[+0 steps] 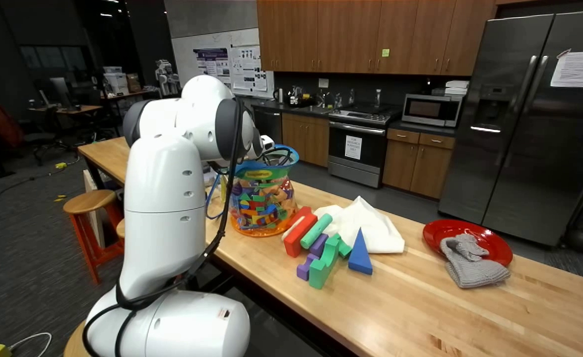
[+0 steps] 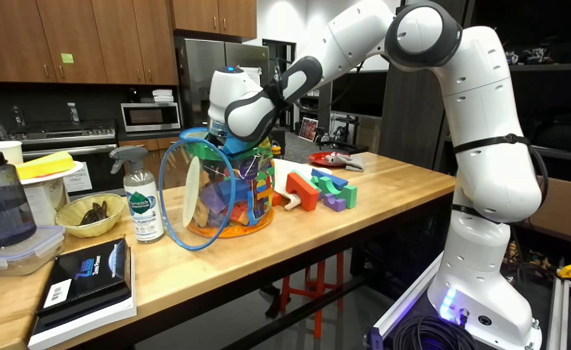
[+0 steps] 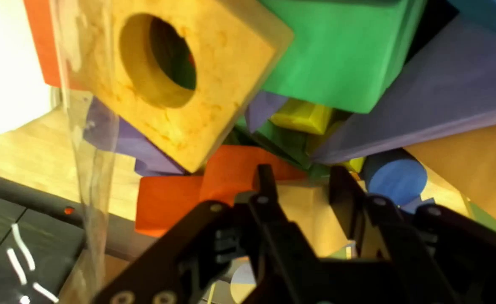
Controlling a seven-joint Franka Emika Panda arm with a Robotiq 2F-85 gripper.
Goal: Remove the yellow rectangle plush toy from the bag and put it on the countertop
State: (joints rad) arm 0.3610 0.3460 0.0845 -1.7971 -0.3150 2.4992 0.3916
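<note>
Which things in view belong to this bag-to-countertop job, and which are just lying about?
Part of the job:
gripper
yellowish block seen between its jaws, probably the wanted toy
see-through bag
wooden countertop

Just lying about:
red plate
grey cloth
blue triangular block
spray bottle
woven basket

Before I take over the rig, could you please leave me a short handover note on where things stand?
Gripper: down inside the bag, jaws apparently closing on the yellow block; how firm the hold will be, I cannot tell.
The bag stands open on the countertop.
Done: block reached.
Left: finish gripping the block, lift it out past the rim, then set it on the countertop and release.
</note>
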